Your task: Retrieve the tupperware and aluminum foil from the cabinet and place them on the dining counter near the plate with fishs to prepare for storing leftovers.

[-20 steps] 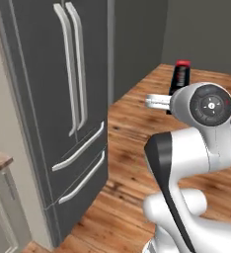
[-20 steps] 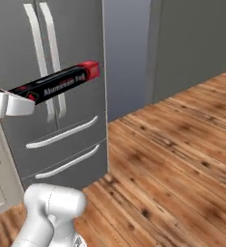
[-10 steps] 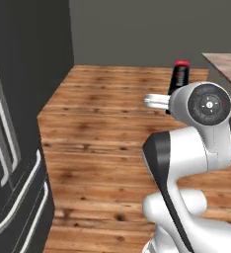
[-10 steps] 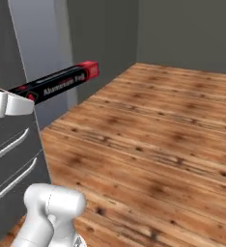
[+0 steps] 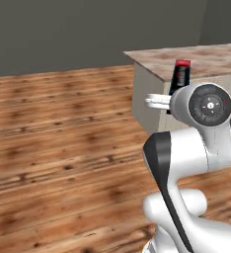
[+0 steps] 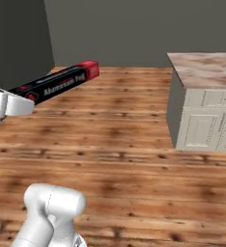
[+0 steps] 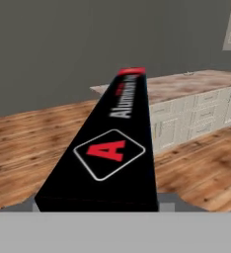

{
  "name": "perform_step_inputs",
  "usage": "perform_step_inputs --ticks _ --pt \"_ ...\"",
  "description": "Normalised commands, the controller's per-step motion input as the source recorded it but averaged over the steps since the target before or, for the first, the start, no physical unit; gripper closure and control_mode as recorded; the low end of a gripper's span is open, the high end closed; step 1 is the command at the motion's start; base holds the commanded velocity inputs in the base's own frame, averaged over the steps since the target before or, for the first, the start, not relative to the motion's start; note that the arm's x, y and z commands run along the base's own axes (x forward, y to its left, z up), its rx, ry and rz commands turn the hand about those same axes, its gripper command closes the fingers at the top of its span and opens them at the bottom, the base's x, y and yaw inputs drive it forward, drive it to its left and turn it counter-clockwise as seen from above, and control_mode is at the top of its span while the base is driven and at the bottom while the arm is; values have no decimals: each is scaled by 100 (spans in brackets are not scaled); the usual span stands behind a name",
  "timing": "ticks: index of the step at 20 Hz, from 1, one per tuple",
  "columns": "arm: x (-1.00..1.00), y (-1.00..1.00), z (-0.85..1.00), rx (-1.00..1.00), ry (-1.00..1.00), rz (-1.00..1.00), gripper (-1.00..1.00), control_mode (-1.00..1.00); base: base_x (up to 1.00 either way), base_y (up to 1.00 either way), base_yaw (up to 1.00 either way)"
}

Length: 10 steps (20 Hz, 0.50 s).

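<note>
Gripper (image 6: 18,102) up off the wooden floor (image 6: 124,144), jaws set wide and clamped across the near end of the aluminum foil (image 6: 57,85). Box jutting straight out ahead of the fingers, red end farthest from the hand, tipped a touch upward in the right base view. Red diamond logo and white lettering face up along the black top in the hand view, with the near end of the aluminum foil (image 7: 112,153) sitting right between the fingertips at the bottom. From the left base view, the red end and black body of the aluminum foil (image 5: 180,74) poking up beyond the arm's round white joint.

Ahead of the box's far tip and beyond it, the dining counter (image 7: 186,84): brown-and-white marbled top over pale panelled fronts, well apart from the gripper. Same dining counter (image 6: 204,67) off to the right of the held box in the right base view, with open floorboards between. Dining counter (image 5: 157,59) just behind the red tip in the left base view. Plain grey wall (image 6: 134,29) across the back, past everything.
</note>
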Motion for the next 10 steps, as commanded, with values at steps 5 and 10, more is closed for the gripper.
perform_step_inputs --ticks 5,10 --pt "0 0 0 0 0 0 100 100 100 39 -14" --pt "0 0 0 0 0 0 100 100 100 40 0"
